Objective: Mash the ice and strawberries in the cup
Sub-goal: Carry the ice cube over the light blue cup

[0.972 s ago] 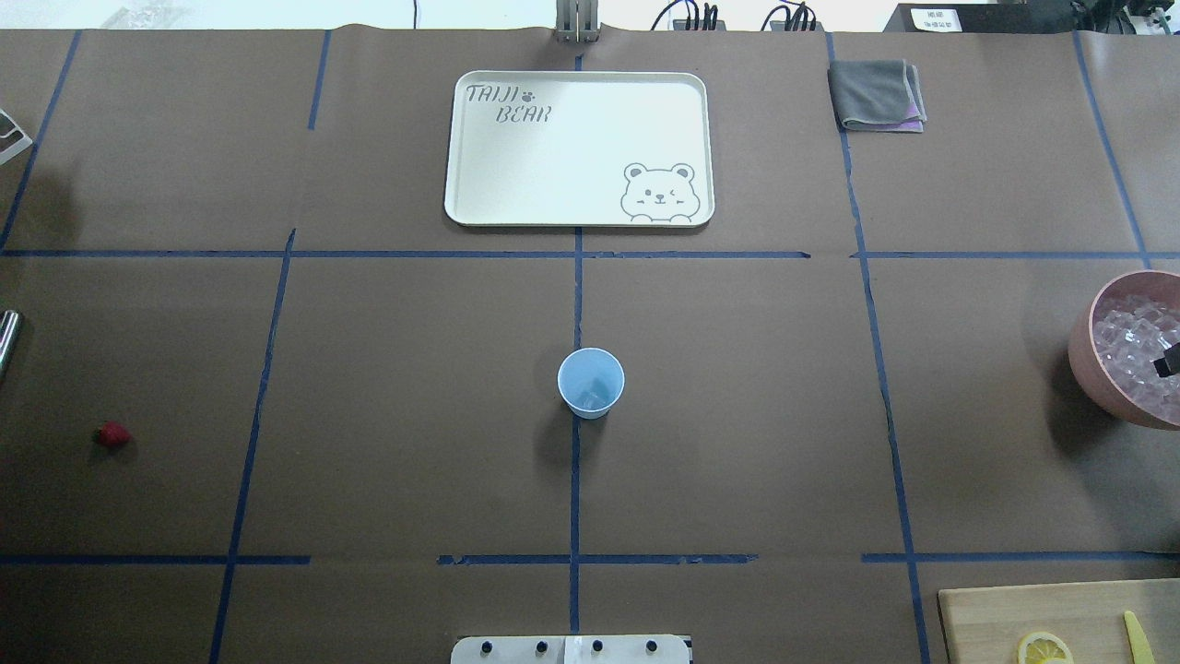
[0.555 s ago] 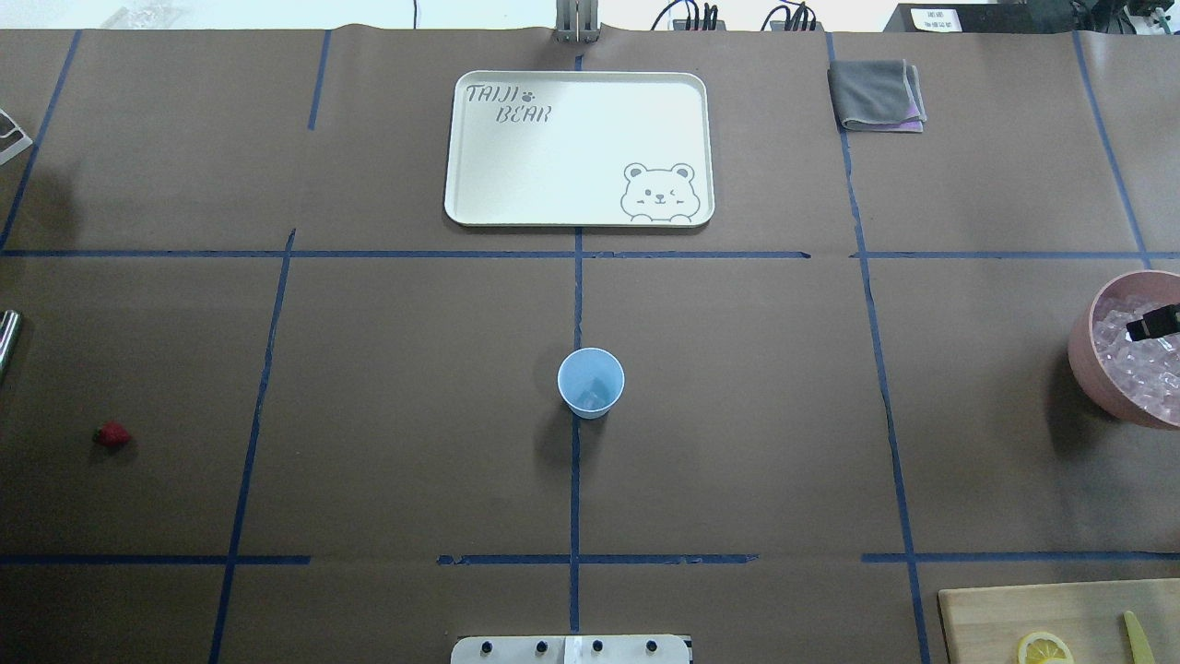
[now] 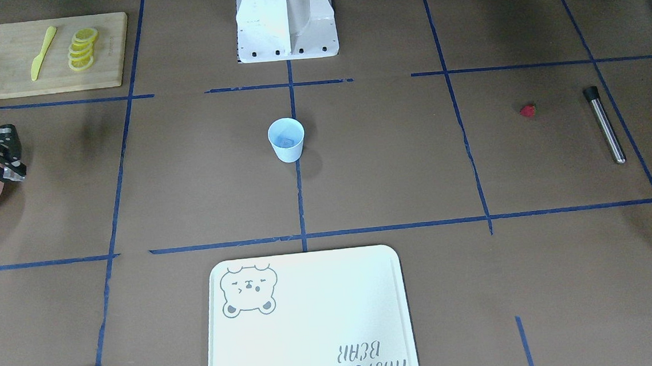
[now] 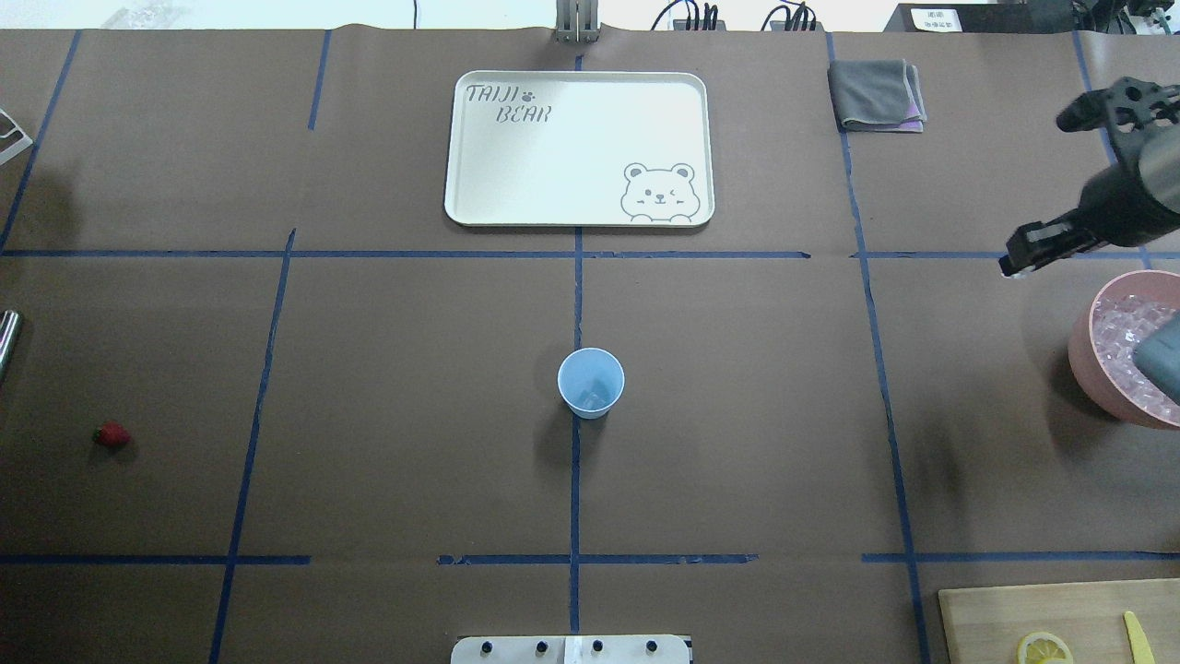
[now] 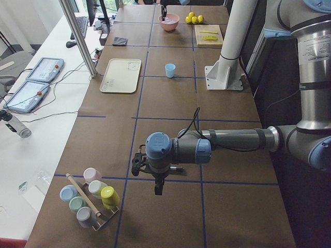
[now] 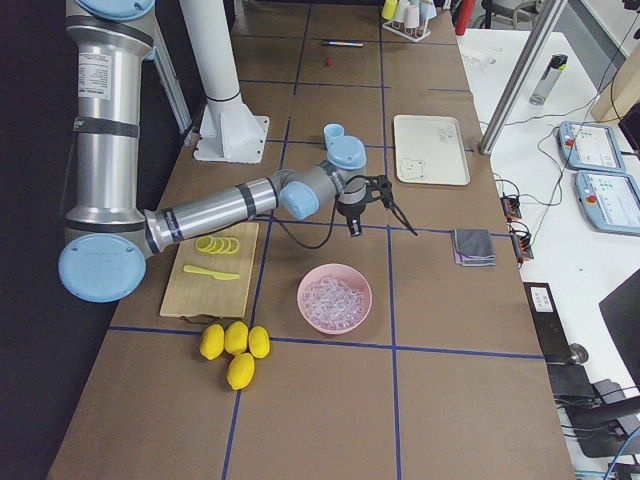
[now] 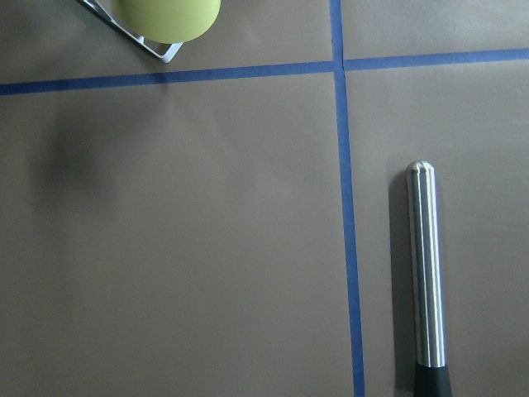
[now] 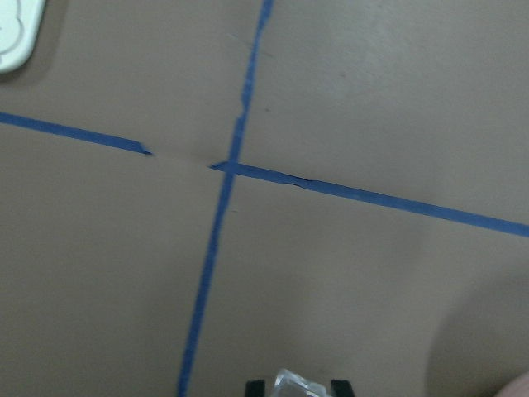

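Observation:
The light blue cup stands upright at the table's middle, and something pale and clear lies in its bottom. A small red strawberry lies alone far to the left. Ice fills the pink bowl at the right edge. My right gripper hangs just beyond the bowl's far left rim, well right of the cup. In the right wrist view it is shut on one ice cube. My left gripper shows only in the exterior left view, above bare table; I cannot tell its state.
A steel muddler lies near the strawberry. A white bear tray sits beyond the cup, with a grey cloth to its right. A cutting board holds lemon slices and a yellow knife. A rack of coloured cups stands by the left arm.
My right gripper has risen out of the pink bowl and moved to the left and away from the robot, so more of the arm shows. Cup and strawberry have not moved.

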Available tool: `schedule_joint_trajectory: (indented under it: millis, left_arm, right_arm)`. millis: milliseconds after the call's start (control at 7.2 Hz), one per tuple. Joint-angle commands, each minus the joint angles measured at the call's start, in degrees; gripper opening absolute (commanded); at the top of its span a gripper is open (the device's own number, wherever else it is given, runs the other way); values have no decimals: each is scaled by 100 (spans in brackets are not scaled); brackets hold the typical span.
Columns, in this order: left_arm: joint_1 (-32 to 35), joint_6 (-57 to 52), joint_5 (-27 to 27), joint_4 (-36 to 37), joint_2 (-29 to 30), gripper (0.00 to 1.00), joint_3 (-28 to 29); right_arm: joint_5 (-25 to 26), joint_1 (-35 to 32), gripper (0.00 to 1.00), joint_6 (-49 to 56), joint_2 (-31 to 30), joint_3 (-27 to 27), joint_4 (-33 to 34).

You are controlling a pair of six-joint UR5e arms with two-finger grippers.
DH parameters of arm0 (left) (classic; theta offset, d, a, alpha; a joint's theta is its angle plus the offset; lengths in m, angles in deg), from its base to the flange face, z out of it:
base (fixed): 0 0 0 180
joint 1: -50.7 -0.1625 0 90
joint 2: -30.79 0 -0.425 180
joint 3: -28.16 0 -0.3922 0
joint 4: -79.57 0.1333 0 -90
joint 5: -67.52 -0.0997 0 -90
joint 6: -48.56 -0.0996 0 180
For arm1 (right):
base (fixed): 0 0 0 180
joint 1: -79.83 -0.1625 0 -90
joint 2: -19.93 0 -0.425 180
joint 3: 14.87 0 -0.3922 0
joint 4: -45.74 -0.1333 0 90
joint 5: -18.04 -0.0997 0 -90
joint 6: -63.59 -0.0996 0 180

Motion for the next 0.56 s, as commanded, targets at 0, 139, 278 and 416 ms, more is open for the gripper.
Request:
schedule_joint_trajectory:
  millis: [0,139,278,416]
  left_arm:
    - [-9,0,0,0,0,100,1]
    - [-9,0,0,0,0,100,1]
    - [-9,0,0,-9,0,100,1]
    - [-9,0,9,-9,0,100,1]
  right_arm:
    - [98,618,0,-639,1289,-63,1233]
    - [412,1074,0,-1393,1624,-62,1235]
    - [806,1601,0,-2054,1984,25,1235]
    - [1089,1954,0,-2721,2467,252,1235]
